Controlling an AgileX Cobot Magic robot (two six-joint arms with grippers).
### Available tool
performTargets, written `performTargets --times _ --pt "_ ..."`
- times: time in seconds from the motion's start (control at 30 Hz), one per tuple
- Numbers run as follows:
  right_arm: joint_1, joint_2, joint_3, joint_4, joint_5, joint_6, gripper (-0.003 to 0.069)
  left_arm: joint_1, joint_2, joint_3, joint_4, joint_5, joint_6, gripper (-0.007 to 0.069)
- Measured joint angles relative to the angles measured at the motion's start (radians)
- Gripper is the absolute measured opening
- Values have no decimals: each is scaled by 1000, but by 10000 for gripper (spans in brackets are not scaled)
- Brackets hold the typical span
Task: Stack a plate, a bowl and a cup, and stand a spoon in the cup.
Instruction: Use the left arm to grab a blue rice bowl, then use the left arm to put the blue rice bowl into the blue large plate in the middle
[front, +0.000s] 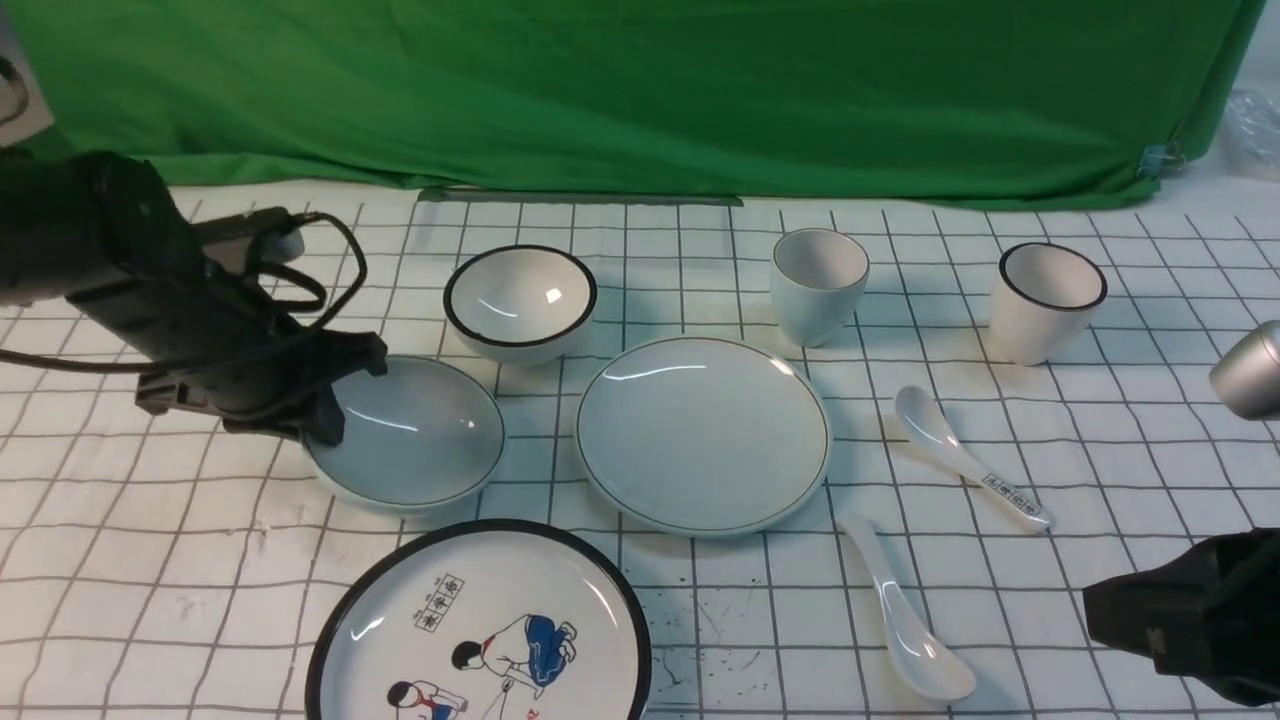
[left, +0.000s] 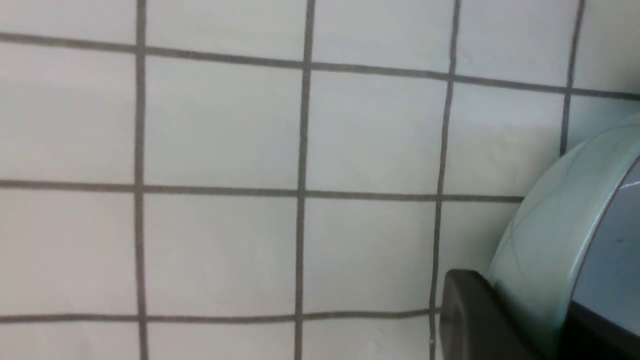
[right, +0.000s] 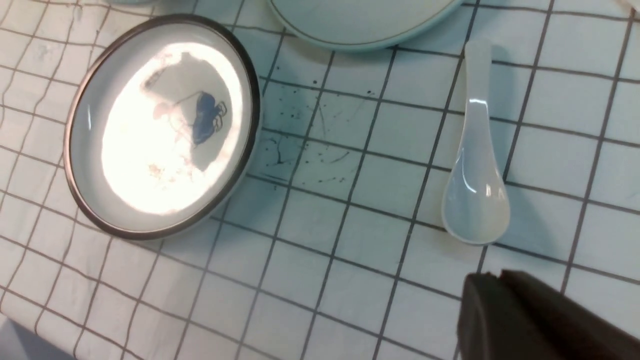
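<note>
Black-rimmed and printed with cartoon figures, a large plate lies nearest. Beyond it, the left gripper pinches the rim of the shallow bowl, which rests on the gridded cloth beside the plain plate. Behind that plate stands the rimless cup; the unmarked spoon lies in front, while the right gripper is closed and empty.

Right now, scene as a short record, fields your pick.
left fingers: closed on the wide bowl's rim
wide bowl: upright, left of the pale plate
pale plate: flat on the cloth, nothing on it
pale cup: upright behind the plate
plain spoon: lying on the cloth
stack: not started
</note>
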Motion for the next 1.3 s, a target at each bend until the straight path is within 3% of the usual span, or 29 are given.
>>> performTargets --times 0.13,0.23,0.37,0.53,0.93,1.13,1.3 --pt "0 0 0 0 0 0 59 -11 -66 -1 -81 12 40 44" --pt "0 0 0 -1 -2 0 67 -74 -135 -14 -178 -20 93 44" --pt "0 0 -1 -31 -3 0 71 -239 -110 -83 -227 -56 102 44" --pt "0 1 -1 -48 -3 0 74 -365 52 -212 -217 -64 69 44" --pt "0 2 -1 -109 7 0 95 -386 277 -312 -177 -96 8 59" --pt "0 33 -20 -223 25 88 100 -386 282 -319 -174 -135 8 153" --pt "0 185 -190 -401 82 194 133 -385 269 -319 -148 -85 8 357"
